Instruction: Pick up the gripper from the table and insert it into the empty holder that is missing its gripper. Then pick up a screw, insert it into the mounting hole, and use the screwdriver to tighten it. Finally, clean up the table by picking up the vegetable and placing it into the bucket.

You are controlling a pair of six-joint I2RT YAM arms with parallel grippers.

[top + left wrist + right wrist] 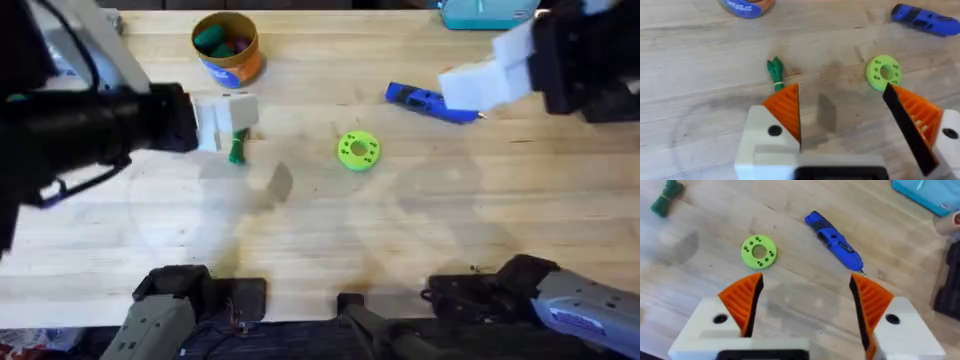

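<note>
Hovering over the bench (320, 240), the left gripper (842, 112) stands wide apart and holds nothing; the vegetable (775, 73) lies on the wood just beyond one orange finger (786, 107). Near it sits the bucket (226, 46), with green and red pieces inside. The right gripper (805, 297) is also spread wide and empty, above the screwdriver (833, 241), which lies flat beside a lime-green disc (759, 251). A teal box (487, 13) rests at the far edge.
</note>
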